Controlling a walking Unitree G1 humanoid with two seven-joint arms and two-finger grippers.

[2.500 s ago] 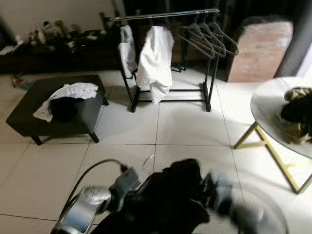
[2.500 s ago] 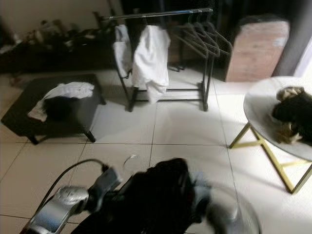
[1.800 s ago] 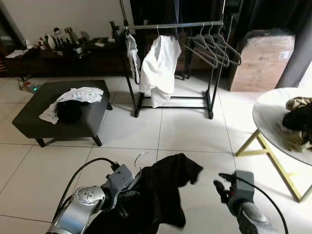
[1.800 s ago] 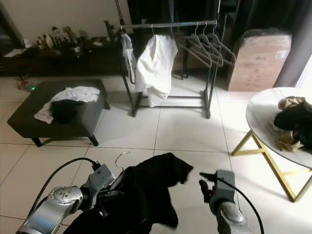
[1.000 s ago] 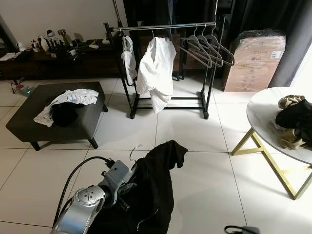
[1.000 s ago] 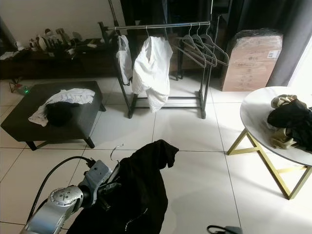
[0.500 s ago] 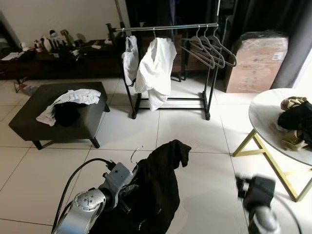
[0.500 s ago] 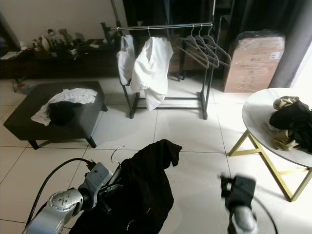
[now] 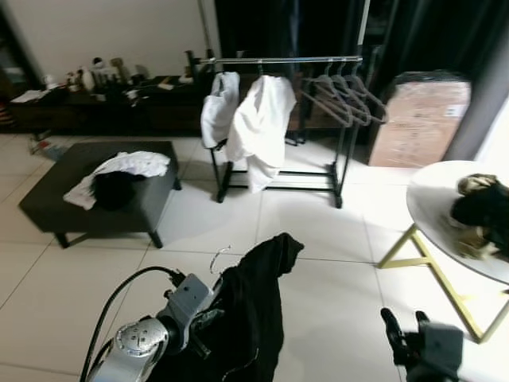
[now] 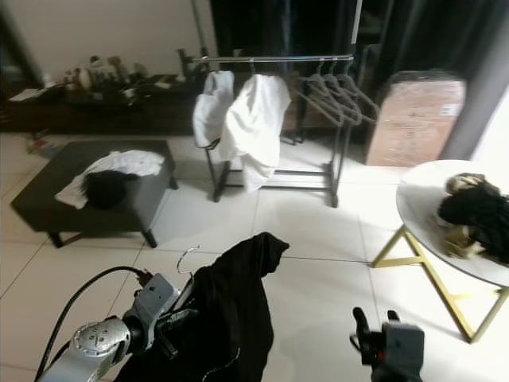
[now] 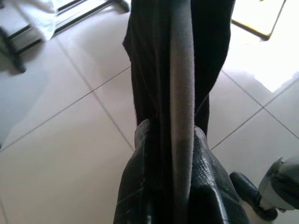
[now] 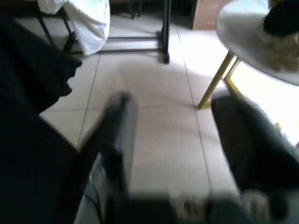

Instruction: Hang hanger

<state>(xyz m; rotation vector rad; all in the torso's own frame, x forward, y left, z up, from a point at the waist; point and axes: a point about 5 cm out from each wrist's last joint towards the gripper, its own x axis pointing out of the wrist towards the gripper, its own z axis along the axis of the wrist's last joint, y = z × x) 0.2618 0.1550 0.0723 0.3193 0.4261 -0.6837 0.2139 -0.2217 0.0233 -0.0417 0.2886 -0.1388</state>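
Observation:
My left gripper is low in front of me, shut on a grey hanger draped with a black garment. The hanger's metal hook sticks up just left of the garment. In the left wrist view the fingers clamp the hanger's bar with the cloth around it. Across the tiled floor stands the clothes rack, holding two white shirts and several empty hangers. My right gripper hovers low at the right, open and holding nothing, its fingers blurred.
A dark ottoman with white and black clothes sits at the left. A round table on gold legs, with a clothes pile, stands at the right. A cardboard box is beside the rack. A cluttered low cabinet lines the back wall.
The view has shifted a little. My right gripper, blurred half a second ago, has moved but keeps about the same height at the right. The left gripper keeps its hold on the hanger.

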